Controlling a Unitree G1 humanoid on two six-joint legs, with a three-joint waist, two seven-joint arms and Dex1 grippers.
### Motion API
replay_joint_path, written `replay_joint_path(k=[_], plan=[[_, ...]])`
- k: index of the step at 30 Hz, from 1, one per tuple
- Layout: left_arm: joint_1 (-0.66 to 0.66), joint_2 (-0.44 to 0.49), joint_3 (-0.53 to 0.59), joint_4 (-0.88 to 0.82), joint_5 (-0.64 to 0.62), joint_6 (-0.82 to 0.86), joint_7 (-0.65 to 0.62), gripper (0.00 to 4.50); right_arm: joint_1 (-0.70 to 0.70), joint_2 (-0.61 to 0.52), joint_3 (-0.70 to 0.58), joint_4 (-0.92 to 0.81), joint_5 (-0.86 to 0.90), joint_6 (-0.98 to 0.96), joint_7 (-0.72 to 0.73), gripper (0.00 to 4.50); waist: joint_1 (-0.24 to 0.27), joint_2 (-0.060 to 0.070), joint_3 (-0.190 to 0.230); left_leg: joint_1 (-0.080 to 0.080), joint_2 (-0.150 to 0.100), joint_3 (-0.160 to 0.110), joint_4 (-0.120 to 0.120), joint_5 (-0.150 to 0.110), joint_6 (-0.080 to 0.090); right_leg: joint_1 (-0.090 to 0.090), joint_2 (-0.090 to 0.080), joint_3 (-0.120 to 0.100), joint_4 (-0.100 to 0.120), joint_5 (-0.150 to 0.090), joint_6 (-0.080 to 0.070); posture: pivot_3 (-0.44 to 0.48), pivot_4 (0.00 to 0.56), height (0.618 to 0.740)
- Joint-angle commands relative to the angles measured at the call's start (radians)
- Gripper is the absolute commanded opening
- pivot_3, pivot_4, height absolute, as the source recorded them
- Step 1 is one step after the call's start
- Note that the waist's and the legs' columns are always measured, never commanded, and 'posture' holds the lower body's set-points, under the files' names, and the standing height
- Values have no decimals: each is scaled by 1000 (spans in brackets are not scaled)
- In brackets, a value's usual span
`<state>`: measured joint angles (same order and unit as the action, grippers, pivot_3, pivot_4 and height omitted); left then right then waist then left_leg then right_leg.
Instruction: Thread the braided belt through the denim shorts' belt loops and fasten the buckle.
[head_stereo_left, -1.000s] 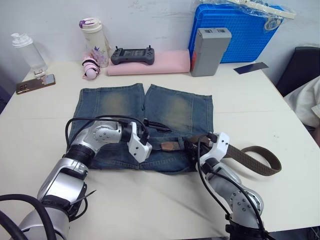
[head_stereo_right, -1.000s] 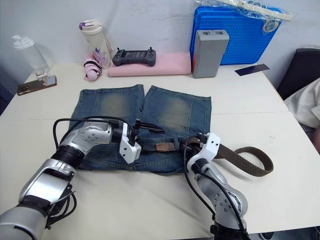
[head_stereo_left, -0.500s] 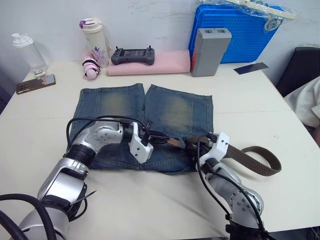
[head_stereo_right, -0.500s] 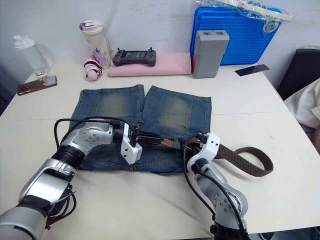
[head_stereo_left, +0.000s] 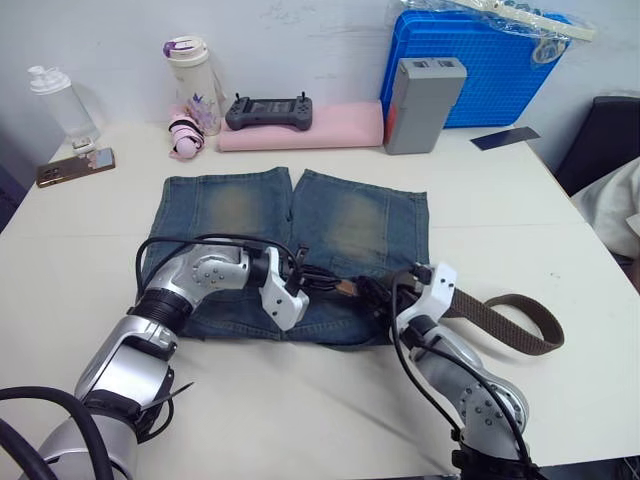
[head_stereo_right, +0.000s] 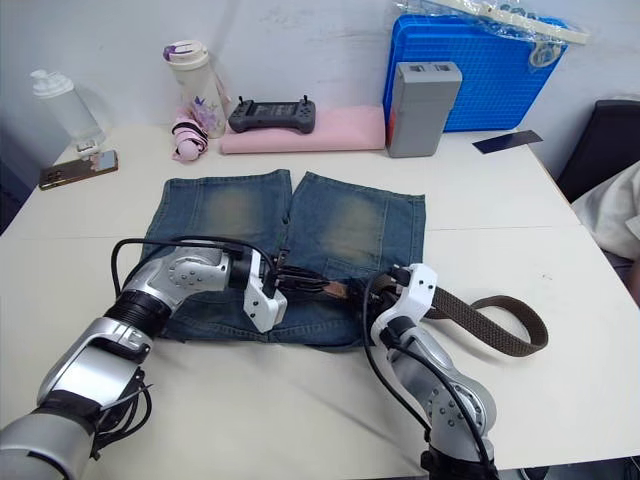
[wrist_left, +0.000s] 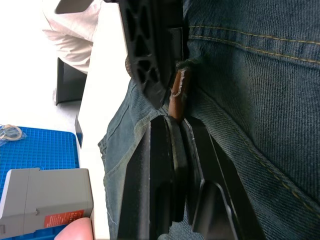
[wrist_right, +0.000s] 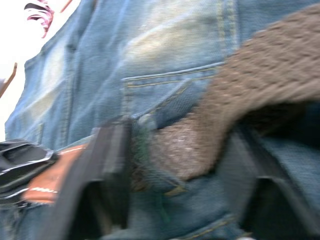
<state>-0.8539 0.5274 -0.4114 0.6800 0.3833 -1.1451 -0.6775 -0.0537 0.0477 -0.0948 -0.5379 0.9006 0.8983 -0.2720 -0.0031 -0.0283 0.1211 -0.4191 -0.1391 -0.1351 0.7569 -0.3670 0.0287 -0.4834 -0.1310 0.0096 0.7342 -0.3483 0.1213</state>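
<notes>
Since the earlier frame the left claw had closed on the belt tip, and the tan tip of the braided belt that lay exposed between the two claws had shortened to a small stub at its fingertips. The denim shorts lay flat at the centre of the white bench, legs toward the top of the frame, waistband toward the bottom. In the left wrist view the left claw's two black fingers were pressed together on the tan leather tip at the waistband seam. The right claw sat just right of it, at lower centre; its fingers stood apart, straddling the brown woven strap where it met the waistband. Right of that claw, the rest of the belt curled in a loose loop on the bench at lower right.
</notes>
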Motion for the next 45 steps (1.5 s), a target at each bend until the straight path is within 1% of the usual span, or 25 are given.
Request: replay_joint_path(k=[1,5,8,10,11,14,16,17,19,21,22,23,25,27,31,34,35,36,37,38,39,40,41,43,45], plan=[[-3,2,-11,-14,6,2,12,0,61,-51,-55,-40,92,84,-24,3943,1,0,0,0,0,0,0,0,0,0,0,0,0,0,0,0,150,661],[0,1,-12,-14,1,8,16,0,98,-196,-129,-174,289,135,-29,3943,2,4,3,-2,-1,-1,0,0,1,0,-1,-1,-1,0,0,0,150,661],[1,-1,-13,-12,-2,12,17,0,109,-312,-164,-204,415,138,-28,3943,2,6,4,-3,-2,-1,0,0,1,0,-2,-1,-3,0,0,0,150,661],[2,-4,-11,-10,-6,17,19,0,116,-408,-192,-219,504,126,9,3943,2,8,6,-3,-2,-1,0,0,1,0,-2,0,-3,-1,2,0,150,661],[2,-6,-11,-9,-9,19,18,0,121,-473,-208,-240,542,124,63,3943,2,9,6,-3,-2,0,0,0,1,0,-2,0,-3,-1,2,0,150,661],[2,-9,-11,-7,-14,24,17,0,143,-616,-221,-287,597,109,184,3943,5,9,7,-3,-1,-1,0,0,1,0,-2,-1,-4,-2,3,0,150,661],[3,-11,-9,-7,-14,30,19,0,139,-730,-193,-374,464,83,330,3943,5,9,7,-3,-1,-1,0,0,1,1,-3,-1,-5,-2,4,0,150,661],[5,-10,-8,-11,-19,35,17,0,121,-795,-142,-419,322,46,389,3943,5,9,7,-4,-1,0,0,0,1,1,-3,-1,-6,-2,4,0,150,661],[15,-6,-3,-23,-41,49,8,0,82,-917,8,-455,16,-61,454,3943,4,9,8,-3,-1,0,1,0,2,3,-3,-1,-7,-2,4,0,150,661],[26,8,1,-48,-83,69,-18,0,81,-1071,216,-435,-339,-240,538,3943,6,8,8,-3,-2,0,1,0,2,3,-3,-2,-8,-1,5,0,150,661],[33,17,4,-65,-109,81,-34,0,86,-1121,305,-403,-495,-335,566,3943,6,8,8,-3,-2,0,0,0,2,2,-3,-2,-8,-2,6,0,150,661],[41,27,8,-84,-133,96,-48,0,88,-1143,370,-368,-619,-419,583,3943,6,8,9,-3,-2,-1,0,0,1,1,-3,-2,-8,-2,6,0,150,661],[57,45,12,-130,-174,126,-75,0,85,-1143,450,-303,-793,-542,596,3943,6,7,10,-4,-2,-1,-2,0,1,0,-4,-2,-8,-3,7,0,150,661],[72,59,16,-169,-193,147,-92,0,88,-1132,502,-251,-930,-632,606,3943,2,7,10,-4,-2,1,-2,0,1,-1,-4,-1,-8,-4,7,0,150,661],[101,74,27,-238,-213,199,-106,0,104,-1080,560,-181,-1084,-696,640,3943,8,5,12,-4,-2,2,-1,-1,1,0,-3,-1,-8,-4,7,0,150,661],[119,81,33,-267,-212,215,-107,0,111,-1031,571,-127,-1165,-637,663,3129,12,4,12,-4,-2,1,1,-1,1,0,-3,-1,-6,-4,7,0,150,661],[125,80,35,-278,-210,222,-106,0,118,-1019,567,-112,-1184,-628,671,2615,13,4,12,-4,-2,1,2,-1,1,0,-3,-1,-5,-4,7,0,150,661],[132,80,37,-287,-209,228,-104,0,122,-1003,561,-100,-1195,-616,676,2208,16,4,12,-4,-2,1,3,-1,1,0,-3,-1,-5,-4,7,0,150,661],[139,81,39,-296,-206,232,-101,0,132,-988,549,-95,-1207,-598,680,1649,18,4,12,-4,-2,1,3,-1,1,1,-3,-1,-5,-4,7,0,150,661],[145,84,42,-302,-201,232,-98,0,133,-973,540,-88,-1222,-578,683,1338,22,4,12,-4,-2,1,4,-1,1,1,-3,-1,-4,-4,7,0,150,661],[150,87,44,-307,-197,233,-96,0,136,-959,529,-84,-1233,-562,687,715,26,4,12,-4,-2,1,4,-1,1,1,-2,-1,-4,-4,7,0,150,661],[155,91,47,-310,-193,232,-93,0,135,-938,514,-80,-1234,-539,689,255,29,4,12,-4,-2,1,5,-1,0,1,-2,-1,-3,-4,7,0,150,661],[160,97,51,-311,-186,228,-89,0,129,-919,499,-75,-1233,-514,691,43,30,4,12,-4,-2,1,6,-1,0,1,-2,-1,-3,-4,7,0,150,661],[170,110,57,-313,-176,220,-83,0,124,-887,466,-73,-1226,-469,698,43,31,4,12,-4,-2,0,7,-1,0,2,-2,-1,-3,-4,7,0,150,661],[182,127,66,-315,-170,212,-76,0,140,-885,410,-71,-1218,-440,711,43,32,4,12,-4,-3,0,7,-1,0,2,-3,-1,-3,-3,7,0,150,661]])
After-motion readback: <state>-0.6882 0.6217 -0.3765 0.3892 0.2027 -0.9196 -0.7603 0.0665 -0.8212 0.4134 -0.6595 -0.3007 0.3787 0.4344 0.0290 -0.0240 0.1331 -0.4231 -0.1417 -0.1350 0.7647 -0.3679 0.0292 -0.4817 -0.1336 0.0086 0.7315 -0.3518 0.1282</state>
